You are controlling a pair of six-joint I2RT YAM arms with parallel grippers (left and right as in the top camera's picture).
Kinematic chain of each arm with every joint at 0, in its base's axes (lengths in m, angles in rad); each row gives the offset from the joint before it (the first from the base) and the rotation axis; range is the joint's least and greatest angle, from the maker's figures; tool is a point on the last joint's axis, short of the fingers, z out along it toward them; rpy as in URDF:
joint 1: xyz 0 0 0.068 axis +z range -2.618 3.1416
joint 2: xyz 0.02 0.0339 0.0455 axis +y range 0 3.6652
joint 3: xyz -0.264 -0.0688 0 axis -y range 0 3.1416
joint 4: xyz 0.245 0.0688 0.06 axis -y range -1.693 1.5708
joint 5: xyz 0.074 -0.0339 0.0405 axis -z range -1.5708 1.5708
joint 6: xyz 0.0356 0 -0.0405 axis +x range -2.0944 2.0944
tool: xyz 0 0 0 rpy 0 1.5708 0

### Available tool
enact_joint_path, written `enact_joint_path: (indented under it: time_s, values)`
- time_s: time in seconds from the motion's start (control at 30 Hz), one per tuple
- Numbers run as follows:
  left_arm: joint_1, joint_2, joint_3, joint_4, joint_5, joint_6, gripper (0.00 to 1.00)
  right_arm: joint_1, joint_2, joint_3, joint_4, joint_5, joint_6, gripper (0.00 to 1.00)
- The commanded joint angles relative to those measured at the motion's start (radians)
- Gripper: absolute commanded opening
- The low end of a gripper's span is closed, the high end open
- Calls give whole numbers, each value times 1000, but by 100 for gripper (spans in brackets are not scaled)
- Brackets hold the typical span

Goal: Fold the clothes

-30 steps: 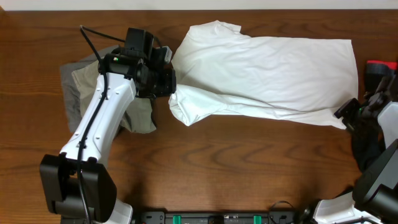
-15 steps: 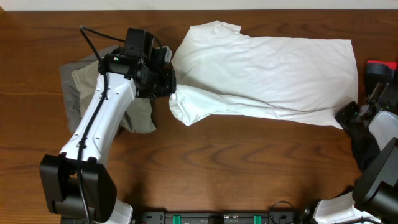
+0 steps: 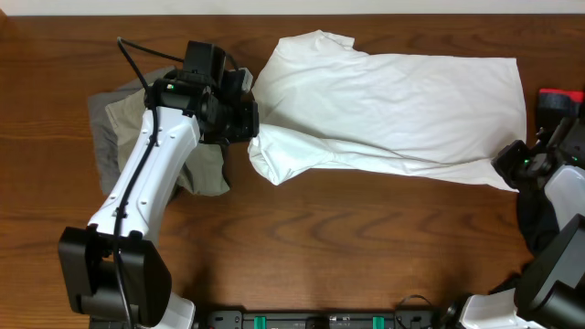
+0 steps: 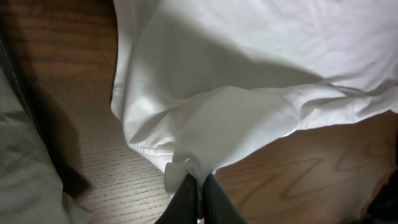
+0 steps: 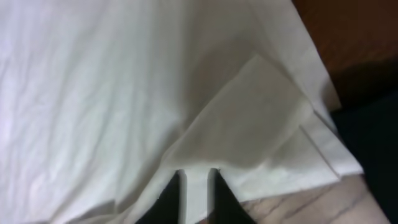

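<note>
The large white T-shirt (image 3: 393,105) lies across the far middle and right of the table, its near long edge folded over. My left gripper (image 3: 249,126) is shut on a bunch of cloth at the shirt's left end; in the left wrist view the jaws (image 4: 198,182) pinch the white fabric (image 4: 249,81) well above the wood. My right gripper (image 3: 508,164) is at the shirt's near right corner; in the right wrist view its fingers (image 5: 198,182) are slightly open, with a strip of the white hem (image 5: 249,130) between them. No logo or lettering shows.
A khaki and grey pile of garments (image 3: 114,123) lies at the left, partly under my left arm. A black garment (image 3: 541,224) lies at the right edge beside my right arm. A red object (image 3: 559,95) sits at the far right.
My right gripper has moved a little farther in onto the shirt's near right corner. My left arm and the shirt have not visibly moved.
</note>
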Motion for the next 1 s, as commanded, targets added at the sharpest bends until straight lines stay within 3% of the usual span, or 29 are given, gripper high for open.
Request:
enact_joint_path:
  time_s: [0.0, 0.1, 0.33, 0.7, 0.97]
  values:
    - [0, 2, 11, -2, 6, 2, 6, 4, -16, 15, -37, 102, -8, 45]
    - [0, 2, 11, -2, 6, 2, 6, -10, -12, 13, -28, 214, 10, 48]
    - [0, 2, 11, -2, 6, 2, 6, -30, 16, 11, 56, 163, -10, 34]
    - [0, 2, 11, -2, 6, 2, 6, -29, 124, 11, 79, 150, -5, 32]
    - [0, 2, 11, -2, 6, 2, 6, -48, 111, 14, 134, 34, -6, 8]
